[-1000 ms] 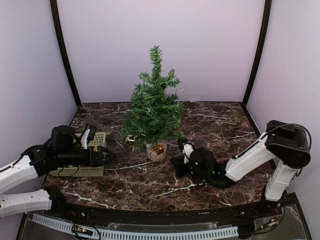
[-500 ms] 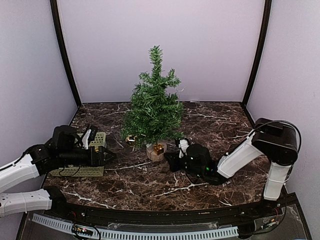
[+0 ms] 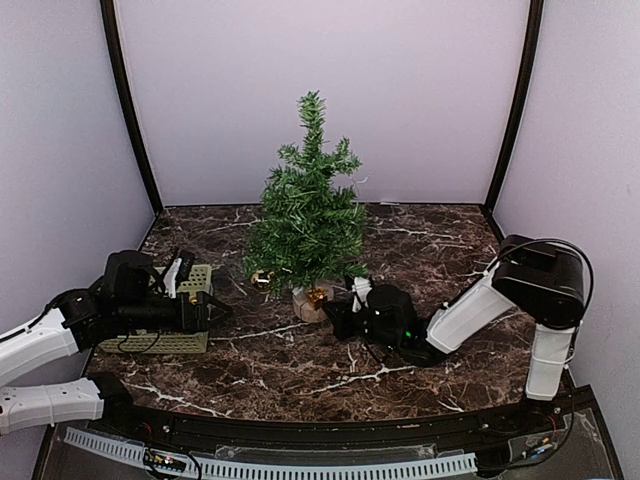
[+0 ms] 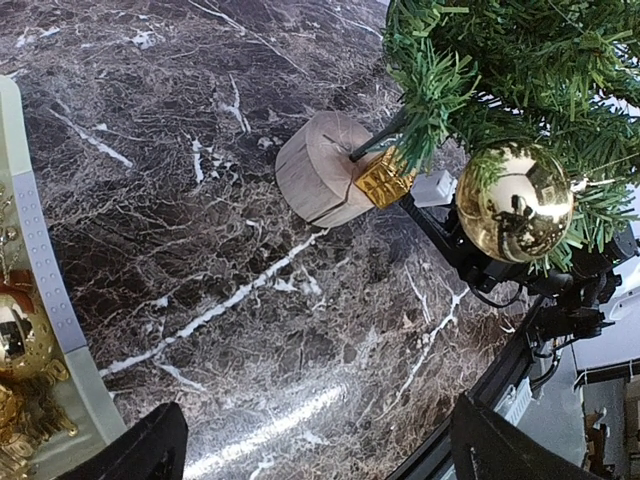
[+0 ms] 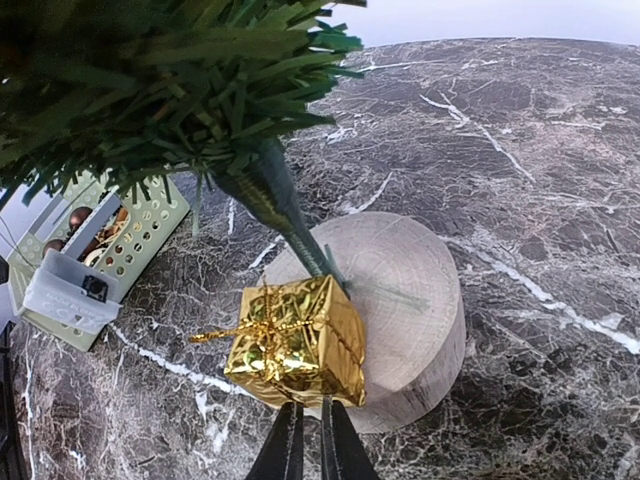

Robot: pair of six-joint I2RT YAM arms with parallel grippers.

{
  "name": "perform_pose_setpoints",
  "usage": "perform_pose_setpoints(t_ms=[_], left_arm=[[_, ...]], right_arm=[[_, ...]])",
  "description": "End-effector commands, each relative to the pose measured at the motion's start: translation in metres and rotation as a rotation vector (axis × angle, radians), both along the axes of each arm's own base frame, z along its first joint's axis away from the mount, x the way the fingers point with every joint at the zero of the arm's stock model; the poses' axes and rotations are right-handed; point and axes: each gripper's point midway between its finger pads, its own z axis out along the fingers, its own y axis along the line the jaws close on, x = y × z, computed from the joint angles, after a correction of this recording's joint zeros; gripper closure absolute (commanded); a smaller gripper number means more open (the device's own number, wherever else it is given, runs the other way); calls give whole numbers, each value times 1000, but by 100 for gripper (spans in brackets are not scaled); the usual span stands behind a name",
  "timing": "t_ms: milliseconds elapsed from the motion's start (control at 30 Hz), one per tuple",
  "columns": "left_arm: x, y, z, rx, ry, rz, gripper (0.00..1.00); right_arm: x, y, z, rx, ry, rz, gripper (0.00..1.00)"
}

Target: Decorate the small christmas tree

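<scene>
The small christmas tree (image 3: 305, 215) stands mid-table on a round pale wooden stump (image 3: 310, 305). A gold bauble (image 3: 262, 279) hangs from a low left branch and shows large in the left wrist view (image 4: 515, 203). A gold foil gift box (image 5: 297, 340) sits against the trunk at the stump's (image 5: 400, 300) front edge. My right gripper (image 5: 310, 440) is shut with only a hairline gap, its tips right at the gift's lower edge; it lies low just right of the stump in the top view (image 3: 332, 313). My left gripper (image 4: 320, 455) is wide open and empty beside the basket (image 3: 190, 285).
The pale green perforated basket (image 4: 40, 290) holds several gold and dark ornaments (image 4: 15, 345) at the left. Dark marble tabletop (image 3: 300, 355) lies between the arms. Lilac walls close in the back and sides. The tree's low branches (image 5: 170, 100) overhang the right gripper.
My right gripper has slid left along the table up to the stump and the gold gift. The gift, the tree and my left arm have not moved.
</scene>
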Motion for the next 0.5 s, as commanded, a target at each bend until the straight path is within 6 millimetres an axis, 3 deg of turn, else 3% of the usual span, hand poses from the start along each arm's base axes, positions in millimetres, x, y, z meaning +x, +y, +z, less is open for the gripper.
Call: perform_pose_setpoints(t_ms=[0,300,467], left_arm=[[4,1,14,-17,-41,8,6],[3,4,15,-11,-44,20,6],[7,17,21,27,-62,81,6]], right_arm=[[12,9,13,56,-29,-12,93],[13,10,12,57,-30,-13,93],[8,-4,20,77,-22,-32,88]])
